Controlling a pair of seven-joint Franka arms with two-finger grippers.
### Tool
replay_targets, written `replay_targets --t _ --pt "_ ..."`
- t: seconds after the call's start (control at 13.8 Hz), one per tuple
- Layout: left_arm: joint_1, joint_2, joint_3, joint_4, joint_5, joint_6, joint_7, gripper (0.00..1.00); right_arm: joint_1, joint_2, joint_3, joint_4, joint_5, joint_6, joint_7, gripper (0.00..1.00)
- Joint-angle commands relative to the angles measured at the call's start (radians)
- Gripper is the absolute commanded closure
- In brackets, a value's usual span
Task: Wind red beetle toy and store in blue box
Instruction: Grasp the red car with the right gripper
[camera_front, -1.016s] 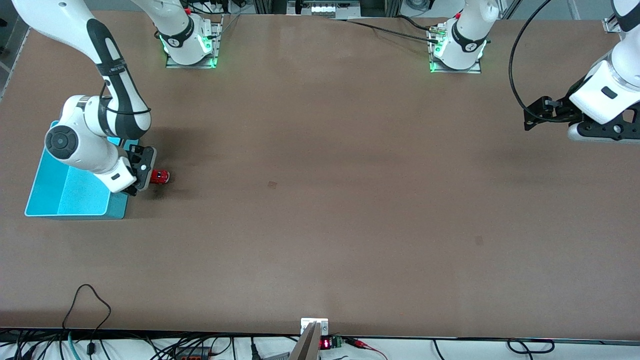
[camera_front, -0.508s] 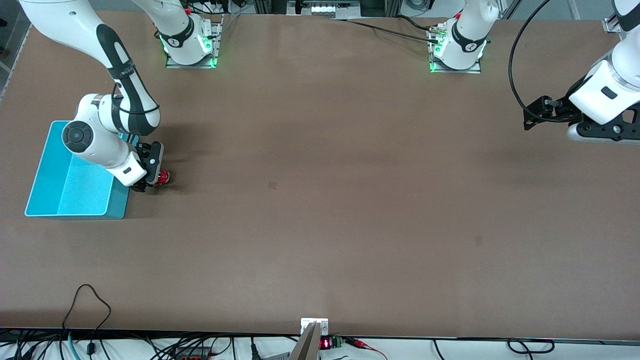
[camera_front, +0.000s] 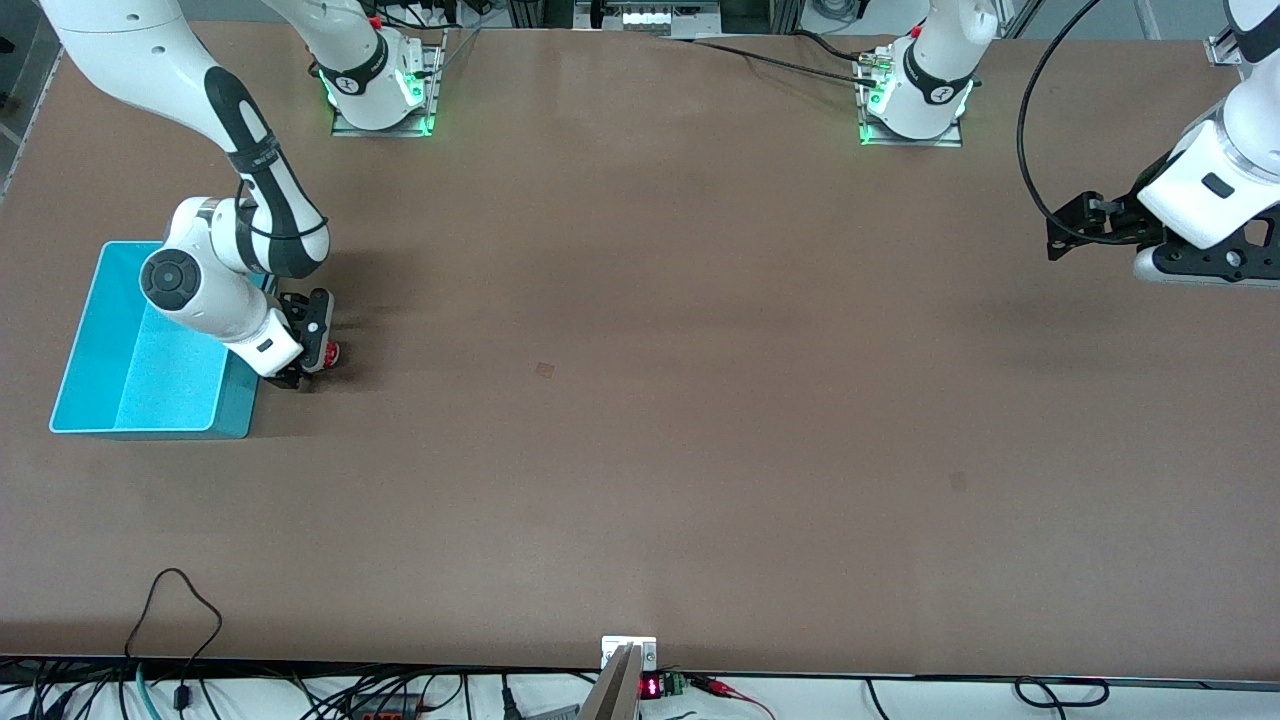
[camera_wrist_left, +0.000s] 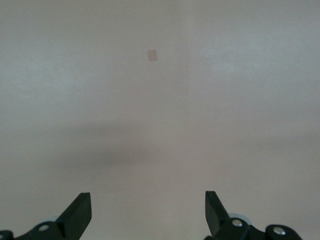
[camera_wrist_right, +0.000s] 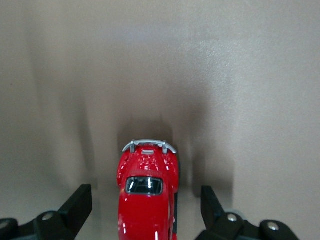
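A broad matte brown bench (camera_front: 640, 400) fills the room, flat and faintly mottled, with one small darker patch (camera_front: 544, 369) out in the open. Take the blue box (camera_front: 100, 395) as the landmark: a bright turquoise plastic bin, rectangular, open on top, thin pale rim, walls tapering a little. It sits at the right arm's end of the bench, and the arm's white wrist covers the part of it nearest the bases.

Just beside the box, toward the left arm's end, the right pincer (camera_front: 312, 362) is down at the bench surface. From the front, only a sliver of the red beetle toy (camera_front: 329, 352) peeks out past the black fingers. The right wrist view tells far more: the glossy, rounded red beetle toy (camera_wrist_right: 148, 200) stands on the bench between the two dark fingers (camera_wrist_right: 75, 207), silvery bumper and dark window showing, its lower body cut off by the frame edge. The fingers stand wide on either side, clear gaps both ways, nothing gripped.

Well apart from the box, the left pincer (camera_front: 1060, 235) waits in the air over the bench's other end. Its wrist view shows the left pincer (camera_wrist_left: 148, 212) spread wide and empty over bare bench.
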Motion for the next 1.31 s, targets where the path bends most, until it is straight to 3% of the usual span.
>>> replay_targets --t 0.0,0.22,0.44,0.58,0.73,1.02,1.23 --pt "0.001 0.002 -0.001 0.024 -0.025 -0.021 0.009 0.0 -0.006 -0.003 0.003 -0.001 -0.001 0.014 -0.002 0.63" --pt "-0.001 0.001 -0.003 0.022 -0.025 -0.021 0.009 0.0 -0.004 -0.016 0.003 0.006 0.016 0.009 0.001 0.74" --pt "0.001 -0.005 -0.003 0.012 -0.035 -0.009 0.012 0.0 0.031 -0.043 0.003 0.058 0.139 -0.007 0.053 0.77" --pt "0.006 -0.043 -0.001 -0.051 -0.039 0.05 0.064 0.0 0.05 -0.066 0.003 0.106 0.205 -0.027 0.128 0.77" --pt "0.003 -0.045 -0.001 -0.048 -0.039 0.054 0.077 0.0 0.051 -0.121 0.003 0.118 0.284 -0.05 0.278 0.76" --pt "0.003 -0.041 -0.001 -0.04 -0.039 0.051 0.077 0.0 0.04 -0.152 -0.011 0.213 0.289 -0.153 0.559 0.76" --pt "0.003 -0.039 -0.001 -0.04 -0.039 0.048 0.077 0.0 0.039 -0.183 -0.067 0.226 0.272 -0.208 0.763 0.76"
